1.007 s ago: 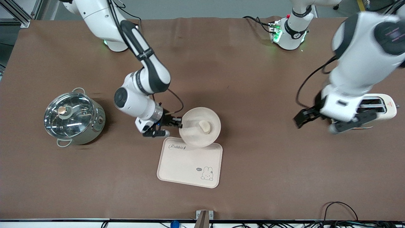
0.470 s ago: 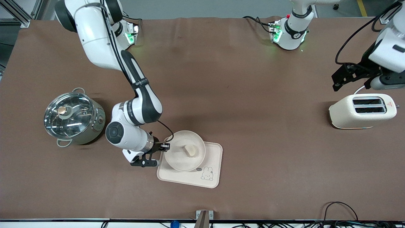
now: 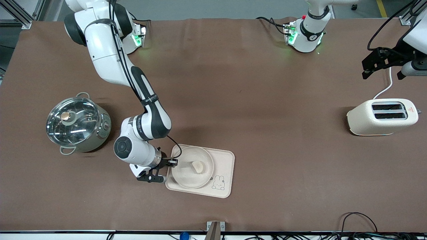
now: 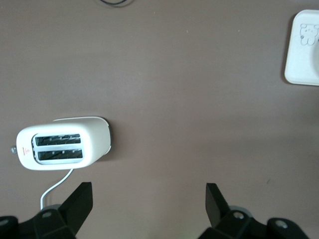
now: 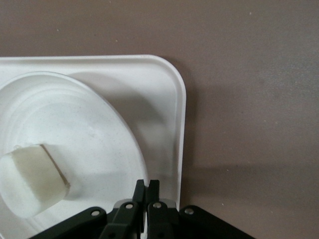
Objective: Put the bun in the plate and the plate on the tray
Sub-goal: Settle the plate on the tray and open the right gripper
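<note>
Right gripper [image 3: 167,164] pinched shut on the plate [image 3: 186,173] rim, lowering it level onto the tray [image 3: 225,160] | bun [image 3: 197,166] rides inside, just past your fingertips | left gripper [image 3: 383,68] wide open, empty, waiting above the toaster [image 3: 383,116].

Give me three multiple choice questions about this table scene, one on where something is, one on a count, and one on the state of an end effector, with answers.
1. Where is the bun?
A. in the plate
B. on the bare table
C. in the pot

2. How many slots does the toaster have?
A. one
B. two
C. four

3. What is the right end effector doing?
A. hanging open over the toaster
B. holding the pot lid
C. shut on the plate rim

Answers:
1 A, the bun lies inside the plate, which sits on the tray.
2 B, two dark slots show on its top.
3 C, the right wrist view shows its fingers pinched on the rim; the left end effector hangs open.
</note>
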`<action>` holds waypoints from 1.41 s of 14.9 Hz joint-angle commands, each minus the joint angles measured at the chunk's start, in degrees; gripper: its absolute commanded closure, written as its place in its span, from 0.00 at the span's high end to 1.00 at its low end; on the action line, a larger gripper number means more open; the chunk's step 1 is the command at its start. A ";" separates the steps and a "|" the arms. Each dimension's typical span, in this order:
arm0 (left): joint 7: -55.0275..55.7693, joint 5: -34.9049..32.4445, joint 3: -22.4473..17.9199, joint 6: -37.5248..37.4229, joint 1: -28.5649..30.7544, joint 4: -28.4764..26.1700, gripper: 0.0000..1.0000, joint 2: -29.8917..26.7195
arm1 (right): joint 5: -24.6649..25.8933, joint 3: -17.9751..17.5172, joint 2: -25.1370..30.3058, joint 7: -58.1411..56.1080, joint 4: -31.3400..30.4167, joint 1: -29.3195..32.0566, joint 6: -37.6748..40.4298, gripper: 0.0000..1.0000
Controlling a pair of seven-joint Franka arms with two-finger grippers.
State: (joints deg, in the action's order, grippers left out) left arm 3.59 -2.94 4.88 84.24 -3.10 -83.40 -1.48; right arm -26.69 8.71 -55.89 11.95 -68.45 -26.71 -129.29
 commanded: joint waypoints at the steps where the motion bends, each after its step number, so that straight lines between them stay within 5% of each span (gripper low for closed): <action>1: -0.78 0.83 -0.14 -1.01 0.11 -0.80 1.00 -0.72 | -0.20 -1.84 -2.55 2.46 3.05 0.69 -1.75 0.00; 10: -0.77 0.83 -0.23 -0.83 0.11 -0.97 1.00 -0.54 | -0.20 -1.85 -2.82 2.82 3.32 0.61 -1.75 0.01; 11: -0.77 0.83 -0.23 -0.83 0.11 -0.88 1.00 -0.54 | -0.11 -1.85 -2.64 2.99 2.80 0.61 -1.67 0.11; 12: -0.69 0.83 -0.23 -0.83 0.11 -0.88 1.00 -0.54 | -0.20 -1.85 -2.55 3.00 2.10 0.69 -1.75 0.46; 13: -0.69 0.83 -0.23 -0.83 0.11 -0.97 1.00 -0.54 | -0.20 -1.85 -2.47 3.08 1.91 0.78 -1.75 0.69; 14: -0.69 0.83 -0.23 -0.83 0.11 -0.97 1.00 -0.54 | -0.20 -1.85 -1.59 3.17 1.22 0.78 -1.41 0.81; 15: -0.69 0.83 -0.23 -0.83 0.11 -0.97 1.00 -0.54 | -0.20 -1.85 -0.28 3.17 -0.27 0.69 -1.32 0.87; 21: -0.77 0.83 -0.23 -0.83 0.11 -0.97 1.00 -0.54 | -0.46 -1.85 7.98 2.73 -2.31 1.13 6.15 0.89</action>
State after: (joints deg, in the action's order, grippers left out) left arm 3.58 -2.92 4.89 83.66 -3.08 -84.13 -1.45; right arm -26.74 7.66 -53.49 14.43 -66.89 -26.41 -125.32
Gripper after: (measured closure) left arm 0.000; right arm 0.106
